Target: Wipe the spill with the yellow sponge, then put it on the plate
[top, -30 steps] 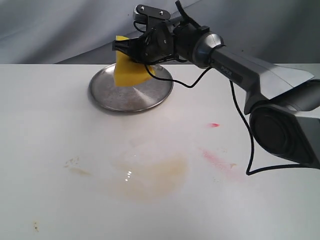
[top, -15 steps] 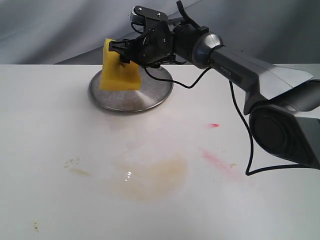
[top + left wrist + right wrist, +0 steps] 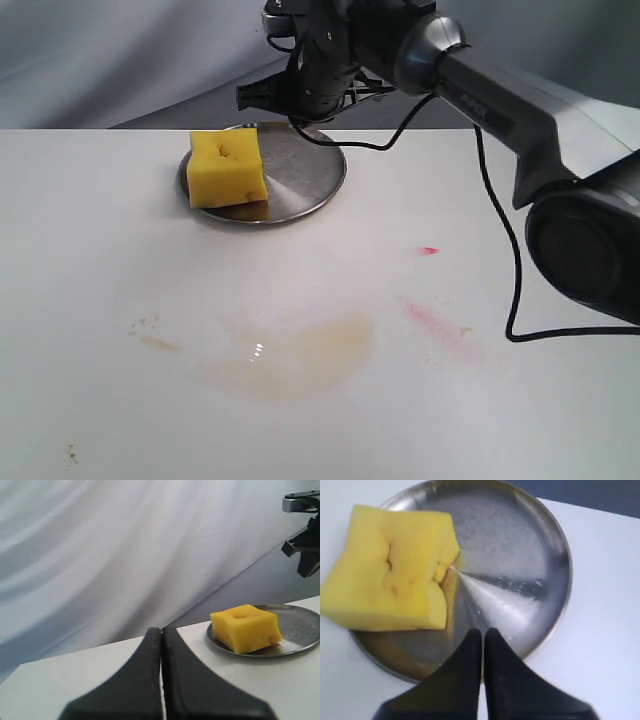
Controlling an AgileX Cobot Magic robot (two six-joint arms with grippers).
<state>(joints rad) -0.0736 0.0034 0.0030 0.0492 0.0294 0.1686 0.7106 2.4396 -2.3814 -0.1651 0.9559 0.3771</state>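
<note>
The yellow sponge (image 3: 228, 168) lies free on the left part of the plate (image 3: 305, 170), its dented face up and one edge overhanging the rim. My right gripper (image 3: 250, 97) hovers above and behind the plate, shut with nothing in it. In the right wrist view its shut jaws (image 3: 483, 631) point down at the plate (image 3: 520, 555), beside the sponge (image 3: 390, 570). The spill (image 3: 300, 350) is a thin tan smear on the white table, nearer the front. My left gripper (image 3: 161, 630) is shut and empty, off to the side of the sponge (image 3: 245, 627) and the plate (image 3: 300, 630).
A pink-red streak (image 3: 435, 320) and a small red dot (image 3: 428, 250) mark the table right of the spill. Faint brown specks (image 3: 150, 330) lie to its left. The right arm's black cable (image 3: 505, 250) hangs over the table's right side. A grey cloth forms the backdrop.
The right gripper let go of the sponge, which now rests on the plate's left side. The gripper rose away from it and is shut.
</note>
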